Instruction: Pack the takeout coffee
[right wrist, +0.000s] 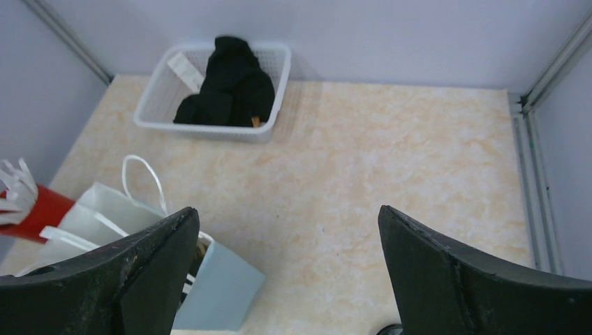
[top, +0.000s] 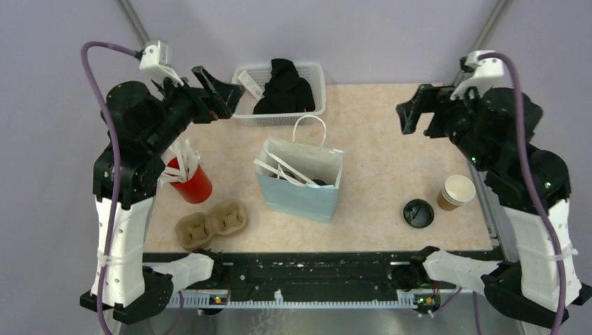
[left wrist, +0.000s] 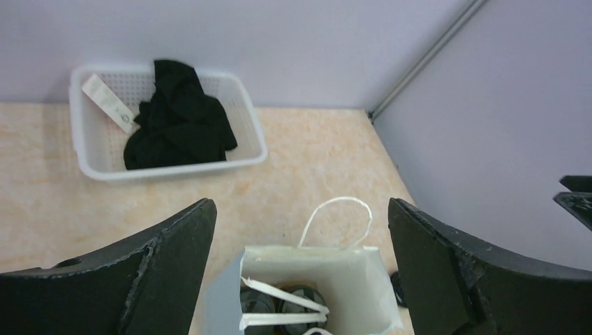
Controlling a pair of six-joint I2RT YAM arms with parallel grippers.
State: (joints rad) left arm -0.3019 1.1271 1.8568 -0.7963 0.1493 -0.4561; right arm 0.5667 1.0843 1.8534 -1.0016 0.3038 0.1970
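A brown kraft cup (top: pixel 456 192), white inside and without a lid, stands at the table's right edge. Its round black lid (top: pixel 418 213) lies on the table to its left; the lid's edge also shows at the bottom of the right wrist view (right wrist: pixel 391 329). A light blue paper bag (top: pixel 300 183) stands open in the middle, with white straws and two dark round lids (left wrist: pixel 307 299) inside. My left gripper (top: pixel 225 101) is open and empty, high behind the bag's left. My right gripper (top: pixel 408 117) is open and empty, high behind the cup.
A white basket (top: pixel 317 77) with black cloth stands at the back. A red cup of white straws (top: pixel 192 185) and a moulded cardboard carrier (top: pixel 211 225) sit at the front left. A metal rail (right wrist: pixel 534 181) runs along the right edge.
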